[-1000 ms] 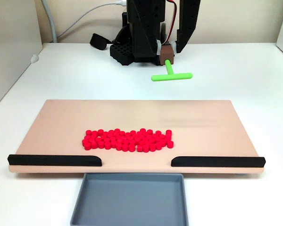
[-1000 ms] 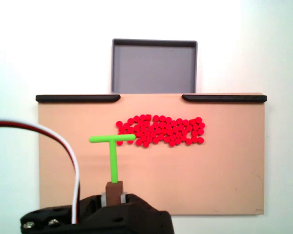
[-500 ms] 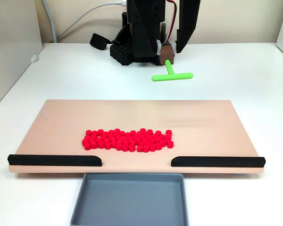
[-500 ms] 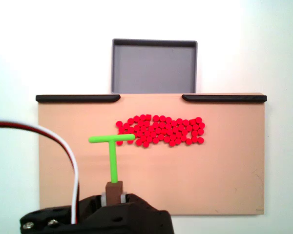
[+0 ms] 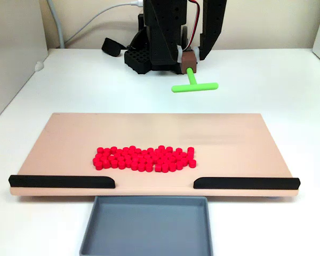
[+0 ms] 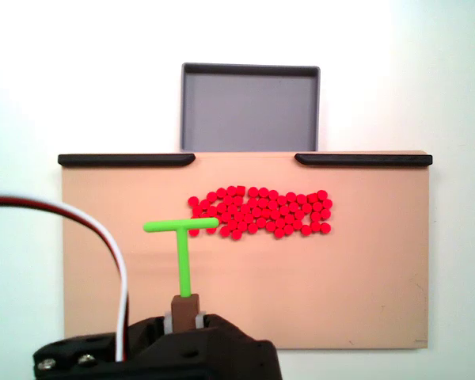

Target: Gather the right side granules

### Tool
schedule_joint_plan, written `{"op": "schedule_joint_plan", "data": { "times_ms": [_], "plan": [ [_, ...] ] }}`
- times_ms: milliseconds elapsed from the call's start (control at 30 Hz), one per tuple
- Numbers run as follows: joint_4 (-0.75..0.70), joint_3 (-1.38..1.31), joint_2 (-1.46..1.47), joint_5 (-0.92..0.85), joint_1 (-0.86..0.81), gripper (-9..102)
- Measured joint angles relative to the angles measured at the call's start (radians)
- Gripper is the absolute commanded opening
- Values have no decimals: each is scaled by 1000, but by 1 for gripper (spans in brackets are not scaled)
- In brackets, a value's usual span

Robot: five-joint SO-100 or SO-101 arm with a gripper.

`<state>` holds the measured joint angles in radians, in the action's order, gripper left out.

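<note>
The tiny bright red round granules (image 5: 144,158) are spread in one long patch on the flat pink board (image 5: 69,138), near the gap between two black rails (image 5: 62,182). The gap is likely left so granules can be pushed into the grey tray (image 5: 149,226) below it. The green T-shaped plastic pusher (image 5: 194,84) is held up over the board, well apart from the granules. The pusher's brown block is clenched by the jaws (image 5: 189,60).
</note>
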<state>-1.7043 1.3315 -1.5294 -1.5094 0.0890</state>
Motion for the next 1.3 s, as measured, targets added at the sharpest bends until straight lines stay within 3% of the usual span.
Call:
{"op": "schedule_joint_plan", "data": {
  "times_ms": [367,800,1033,1300],
  "plan": [
    [0,0,9,15,6,0],
    [-5,0,9,-272,-31,0],
    [-3,0,14,-528,-110,0],
    [-6,0,14,-1006,-284,0]
  ]
}}
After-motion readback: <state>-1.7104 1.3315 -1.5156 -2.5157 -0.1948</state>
